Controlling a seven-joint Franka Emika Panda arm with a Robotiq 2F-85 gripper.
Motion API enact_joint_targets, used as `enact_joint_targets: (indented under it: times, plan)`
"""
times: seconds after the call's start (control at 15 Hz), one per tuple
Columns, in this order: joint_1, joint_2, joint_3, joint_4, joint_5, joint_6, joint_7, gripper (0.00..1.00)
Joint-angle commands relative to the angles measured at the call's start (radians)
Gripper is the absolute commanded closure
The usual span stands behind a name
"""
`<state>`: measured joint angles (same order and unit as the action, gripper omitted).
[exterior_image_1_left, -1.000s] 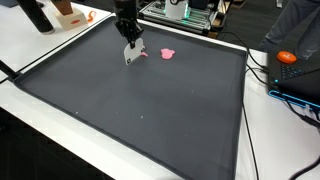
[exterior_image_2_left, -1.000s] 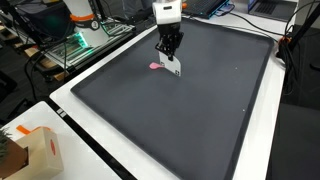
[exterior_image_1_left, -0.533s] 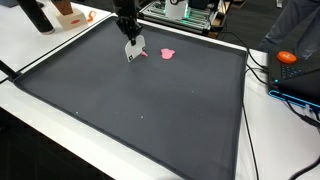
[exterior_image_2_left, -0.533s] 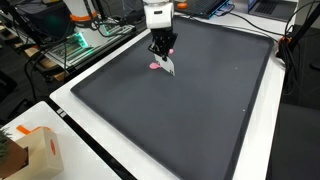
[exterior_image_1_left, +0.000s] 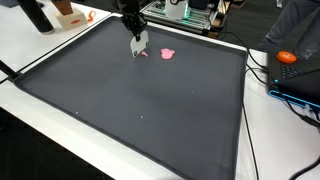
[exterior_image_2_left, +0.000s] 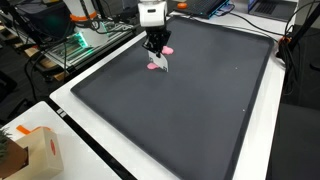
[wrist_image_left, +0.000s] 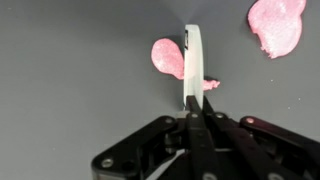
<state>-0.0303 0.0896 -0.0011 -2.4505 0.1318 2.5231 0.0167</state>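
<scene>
My gripper (wrist_image_left: 193, 108) is shut on a thin white flat piece (wrist_image_left: 192, 62), seen edge-on in the wrist view and pointing down at the dark mat (exterior_image_1_left: 150, 110). A pink blob (wrist_image_left: 167, 56) lies on the mat right beside the piece's tip, and a larger pink blob (wrist_image_left: 277, 24) sits further off at the top right. In both exterior views the gripper (exterior_image_1_left: 137, 42) (exterior_image_2_left: 157, 55) hangs near the mat's far edge with the white piece (exterior_image_2_left: 161, 63) below it. Pink blobs (exterior_image_1_left: 168, 54) (exterior_image_2_left: 153, 67) lie close by.
The mat sits on a white table (exterior_image_1_left: 60, 140). An orange object (exterior_image_1_left: 287, 57) and cables lie past one side of the mat. A cardboard box (exterior_image_2_left: 30, 150) stands at a table corner. Electronics with green lights (exterior_image_2_left: 78, 42) are beyond the mat's edge.
The gripper has carried the white piece a short way over the mat near its far edge, close to the pink blobs. Its grip on the piece has not changed.
</scene>
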Motion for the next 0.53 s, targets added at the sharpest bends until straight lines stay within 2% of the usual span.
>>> enact_joint_targets:
  times: [0.0,0.47]
  plan:
    - [0.012,-0.072,0.005,-0.043,0.004,-0.043,-0.008,0.99]
    - [0.056,-0.193,0.037,-0.003,-0.051,-0.124,0.050,0.99]
